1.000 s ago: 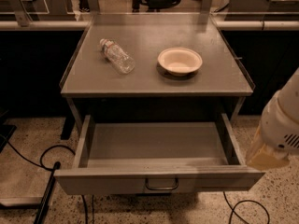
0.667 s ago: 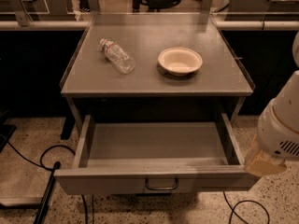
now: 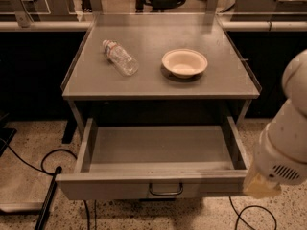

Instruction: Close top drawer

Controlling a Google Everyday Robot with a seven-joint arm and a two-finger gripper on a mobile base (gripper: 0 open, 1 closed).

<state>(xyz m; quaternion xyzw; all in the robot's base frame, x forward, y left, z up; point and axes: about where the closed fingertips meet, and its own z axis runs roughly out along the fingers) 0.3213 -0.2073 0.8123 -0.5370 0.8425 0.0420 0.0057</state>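
The top drawer (image 3: 158, 146) is a wide shallow grey metal tray, pulled fully out below the table top, with nothing inside it. Its flat front panel (image 3: 120, 186) faces the camera and carries a small dark loop handle (image 3: 165, 189). My gripper (image 3: 261, 185) hangs from the white arm housing (image 3: 283, 152) at the right, right at the drawer's front right corner and overlapping the right end of the front panel.
On the grey table top (image 3: 158, 87) lie a clear plastic bottle (image 3: 120, 57) on its side and a white bowl (image 3: 184, 63). Black cables (image 3: 57, 159) run across the speckled floor at the left and lower right. A counter rail (image 3: 43, 26) runs behind.
My arm and gripper have moved down and slightly left, closer to the drawer's front right corner. The drawer, bottle and bowl have not moved.
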